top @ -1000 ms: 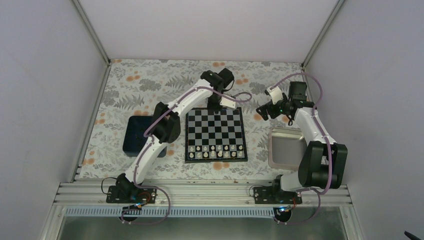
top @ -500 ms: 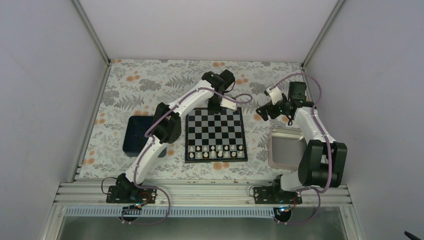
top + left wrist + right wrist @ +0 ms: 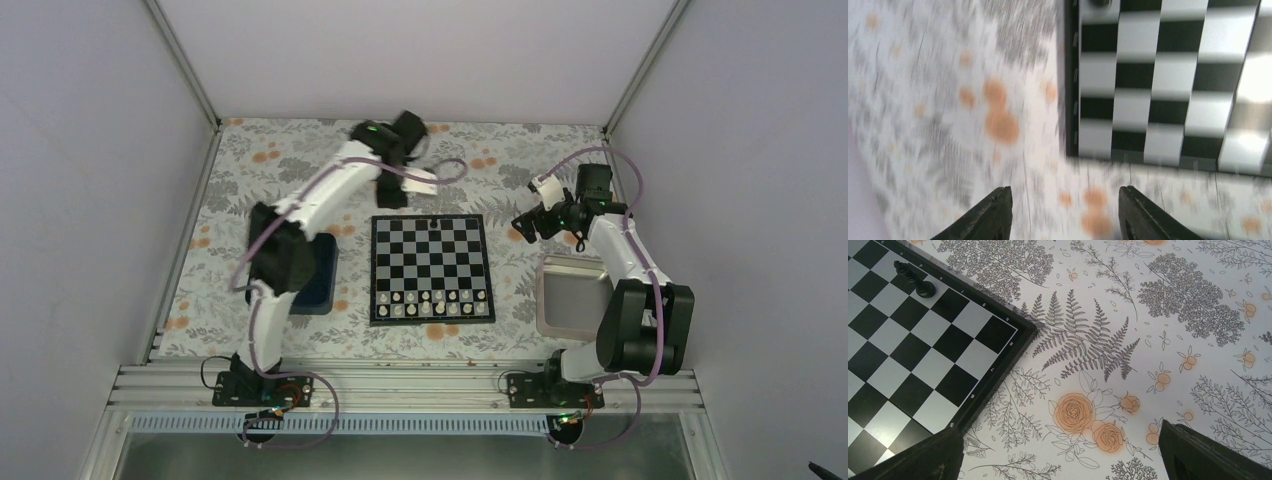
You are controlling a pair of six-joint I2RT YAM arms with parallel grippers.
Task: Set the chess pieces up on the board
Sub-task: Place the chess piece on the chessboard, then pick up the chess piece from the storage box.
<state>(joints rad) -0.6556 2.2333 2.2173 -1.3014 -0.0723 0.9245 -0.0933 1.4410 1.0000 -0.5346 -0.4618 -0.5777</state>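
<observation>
I am looking down on the board [image 3: 432, 268], which is lying flat in the middle of the flowered counter [image 3: 260, 180]. One black piece [image 3: 915, 281] is standing on its far row, near the middle. The white pieces [image 3: 430, 303] are filling the two near rows.

My left pincer [image 3: 1064, 195] is hanging over the bare counter just off the board's far left corner. Its fingers are standing partly apart with nothing between them. That wrist view is blurring, so I cannot make out finer detail there.

My right pincer [image 3: 1060, 430] is hovering just beyond the far right corner, spread wide and gripping nothing. Only the flower pattern is showing between its fingers.

The dark blue tray [image 3: 318, 285] is sitting left of the board, and the left arm [image 3: 320, 195] is crossing over it and hiding much of it. The silver tray [image 3: 568, 298] is sitting to the right, with the right arm [image 3: 625, 255] covering its outer edge. Neither arm is reaching over the squares.
</observation>
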